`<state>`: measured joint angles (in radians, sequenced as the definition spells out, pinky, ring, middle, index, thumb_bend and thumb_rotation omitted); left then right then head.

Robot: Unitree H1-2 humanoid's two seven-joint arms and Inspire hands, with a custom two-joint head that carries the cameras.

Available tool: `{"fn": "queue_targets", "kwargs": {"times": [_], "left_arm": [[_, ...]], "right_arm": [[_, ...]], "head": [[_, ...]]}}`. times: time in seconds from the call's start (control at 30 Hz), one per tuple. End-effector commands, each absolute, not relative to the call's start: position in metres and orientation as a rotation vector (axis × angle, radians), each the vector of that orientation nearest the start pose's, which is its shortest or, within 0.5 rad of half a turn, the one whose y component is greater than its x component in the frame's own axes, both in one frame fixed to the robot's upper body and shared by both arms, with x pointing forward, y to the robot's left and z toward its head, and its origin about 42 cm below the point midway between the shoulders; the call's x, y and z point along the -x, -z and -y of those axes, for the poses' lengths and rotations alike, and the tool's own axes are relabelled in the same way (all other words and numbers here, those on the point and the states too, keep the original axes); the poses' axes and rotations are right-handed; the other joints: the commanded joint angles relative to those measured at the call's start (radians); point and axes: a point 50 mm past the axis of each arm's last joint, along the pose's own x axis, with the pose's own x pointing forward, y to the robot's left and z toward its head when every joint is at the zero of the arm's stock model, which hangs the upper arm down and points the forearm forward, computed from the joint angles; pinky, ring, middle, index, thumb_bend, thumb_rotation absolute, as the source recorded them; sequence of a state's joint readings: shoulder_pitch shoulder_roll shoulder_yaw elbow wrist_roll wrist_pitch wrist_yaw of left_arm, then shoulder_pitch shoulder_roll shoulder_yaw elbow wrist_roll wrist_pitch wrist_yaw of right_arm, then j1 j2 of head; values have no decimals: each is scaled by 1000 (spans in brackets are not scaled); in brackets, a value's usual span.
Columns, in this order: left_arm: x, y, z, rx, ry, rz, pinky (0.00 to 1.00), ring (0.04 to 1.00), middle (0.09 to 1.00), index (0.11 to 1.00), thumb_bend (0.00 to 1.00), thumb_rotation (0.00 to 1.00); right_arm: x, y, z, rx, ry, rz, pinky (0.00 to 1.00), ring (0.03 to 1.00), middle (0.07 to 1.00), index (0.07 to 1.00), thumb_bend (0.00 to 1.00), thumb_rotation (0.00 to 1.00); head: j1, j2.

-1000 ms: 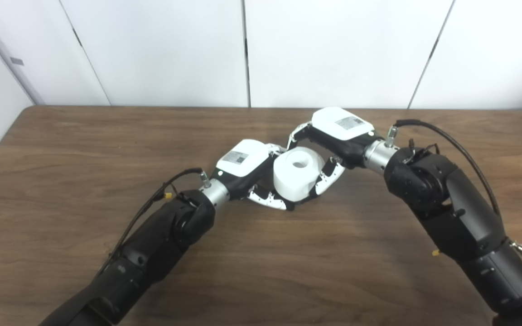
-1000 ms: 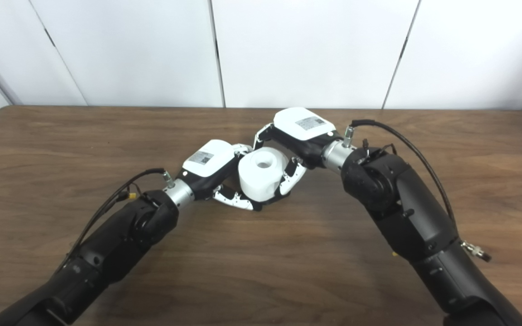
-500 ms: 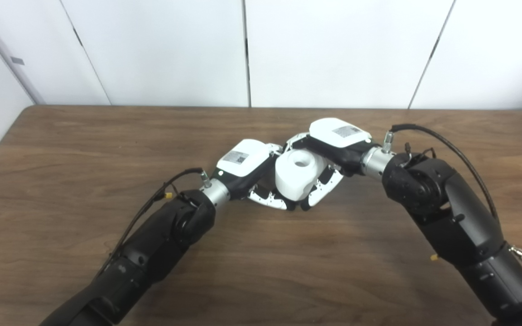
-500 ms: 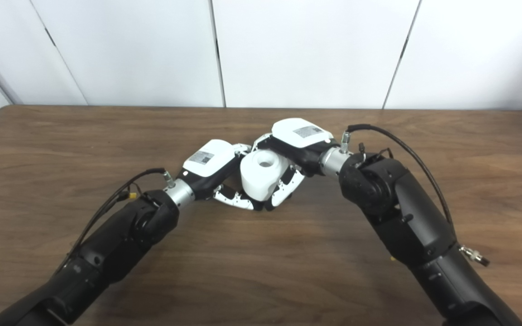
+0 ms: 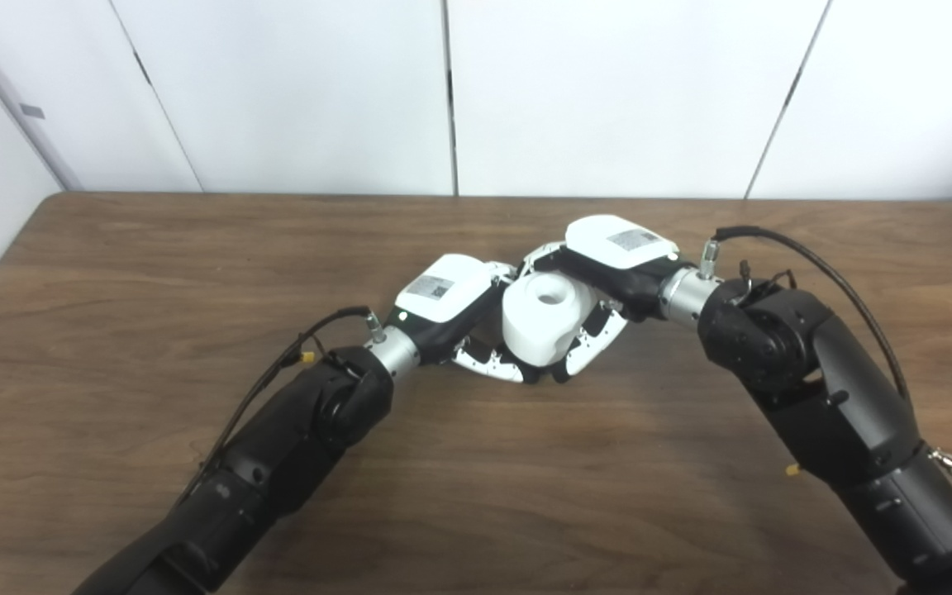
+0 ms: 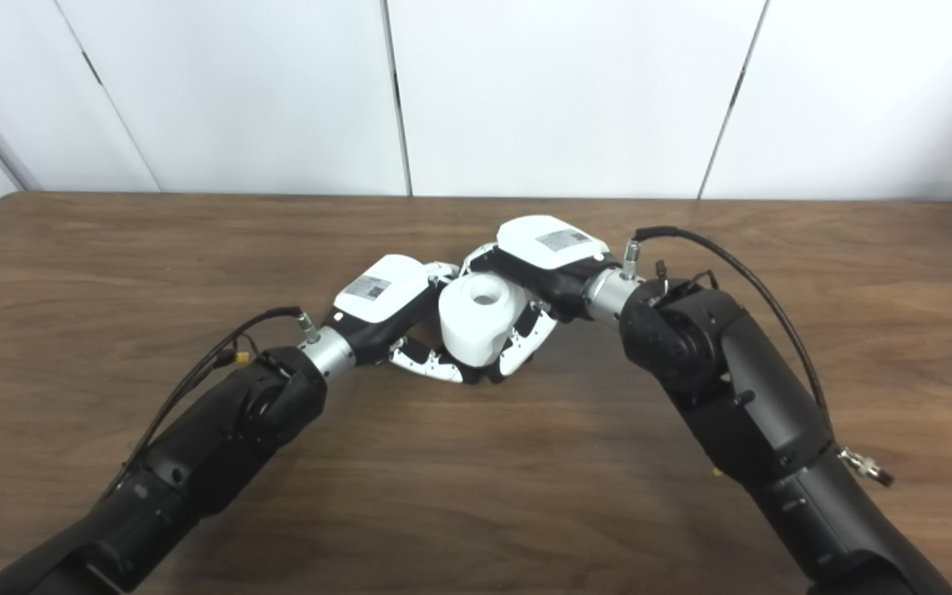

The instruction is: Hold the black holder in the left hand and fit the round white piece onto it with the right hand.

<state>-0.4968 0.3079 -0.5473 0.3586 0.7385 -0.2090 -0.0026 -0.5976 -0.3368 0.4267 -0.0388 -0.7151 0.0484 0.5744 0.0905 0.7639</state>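
seating step | I'm pressing the round white piece (image 5: 544, 326) lower than a second ago, right hand (image 5: 608, 264) fingers wrapping it | left hand (image 5: 451, 310) fingers cupping beneath; black holder hidden | nearly fitted, above counter (image 5: 154, 273)

Round white piece (image 6: 480, 328) clasped between left robot hand (image 6: 385, 302), right robot hand (image 6: 544, 258), above wooden table (image 6: 476, 463)

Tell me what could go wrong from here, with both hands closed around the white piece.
1. The black holder is hidden behind the round white piece and the fingers, so seating cannot be confirmed; pushing blind might jam it.
2. The left hand and right hand are packed tightly on either side; fingers could pinch or collide.
3. The piece looks slightly tilted over the table; releasing now might let it tip off.
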Motion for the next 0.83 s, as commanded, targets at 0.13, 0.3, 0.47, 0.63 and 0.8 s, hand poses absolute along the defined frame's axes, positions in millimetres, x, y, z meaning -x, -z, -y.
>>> {"fn": "queue_targets", "kwargs": {"times": [0.13, 0.3, 0.47, 0.63, 0.8], "left_arm": [[-384, -92, -171, -1255, 722, 239, 673, 849, 823, 479, 525, 69], [-384, -92, -171, -1260, 725, 233, 690, 853, 825, 479, 525, 69], [-385, -92, -172, -1261, 730, 237, 686, 849, 823, 479, 525, 69], [-384, -92, -174, -1264, 728, 244, 682, 844, 820, 479, 525, 69], [-384, -92, -174, -1270, 730, 239, 690, 845, 821, 479, 525, 71]], "right_arm": [[-411, -292, 152, 1287, -628, 450, 669, 812, 870, 1000, 932, 259], [-415, -309, 159, 1307, -590, 464, 649, 810, 901, 1000, 960, 292], [-416, -315, 162, 1320, -578, 463, 654, 811, 904, 1000, 970, 304], [-415, -315, 162, 1318, -579, 451, 657, 818, 905, 1000, 971, 294], [-413, -317, 164, 1335, -588, 434, 663, 824, 907, 1000, 981, 291]], "head": [[-1, 0], [-1, 1], [-5, -1], [-6, 1], [-7, 2]]}}
